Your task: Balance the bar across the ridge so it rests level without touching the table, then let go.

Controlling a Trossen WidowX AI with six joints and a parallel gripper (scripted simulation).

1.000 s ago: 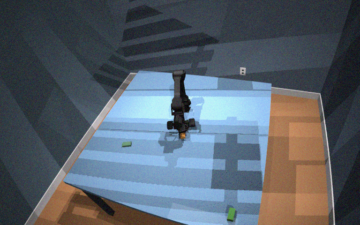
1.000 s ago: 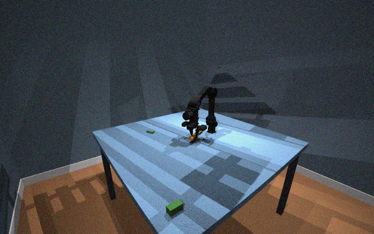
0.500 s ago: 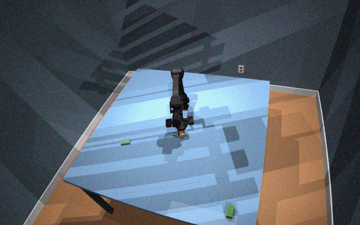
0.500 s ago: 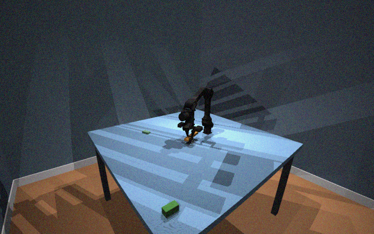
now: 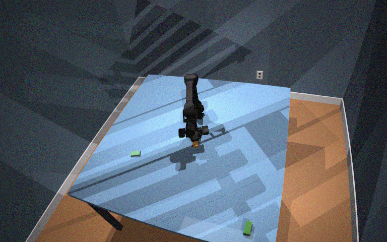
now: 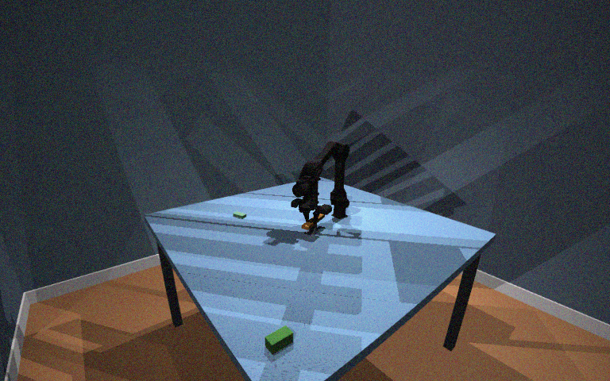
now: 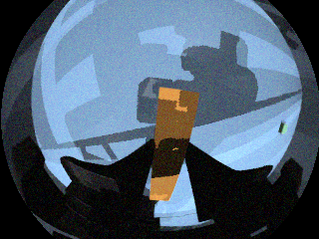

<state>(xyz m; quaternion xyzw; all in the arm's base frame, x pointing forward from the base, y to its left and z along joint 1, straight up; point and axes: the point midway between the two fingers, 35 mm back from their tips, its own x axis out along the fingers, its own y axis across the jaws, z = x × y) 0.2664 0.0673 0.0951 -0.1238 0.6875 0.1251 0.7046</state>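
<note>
The orange bar (image 5: pixel 195 144) (image 6: pixel 306 225) (image 7: pixel 175 119) is held low over the table; the exact gap is hard to judge. My gripper (image 6: pixel 311 222) (image 7: pixel 169 143) is shut on it near its middle, and both ends of the bar stick out past the fingers. A light green flat block (image 5: pixel 135 153) (image 6: pixel 239 215) (image 7: pixel 283 127) lies left of the gripper in the top and exterior views. A darker green block (image 5: pixel 247 228) (image 6: pixel 279 339) lies far from the gripper, near the table's front corner. Neither block touches the bar. I cannot tell which block is the ridge.
The blue table (image 5: pixel 159 182) (image 6: pixel 404 225) carries the black arm (image 5: pixel 190 94) (image 6: pixel 339 175), whose base stands behind the gripper. Broad shadow bands cross the table top. The darker green block is close to the table's edges.
</note>
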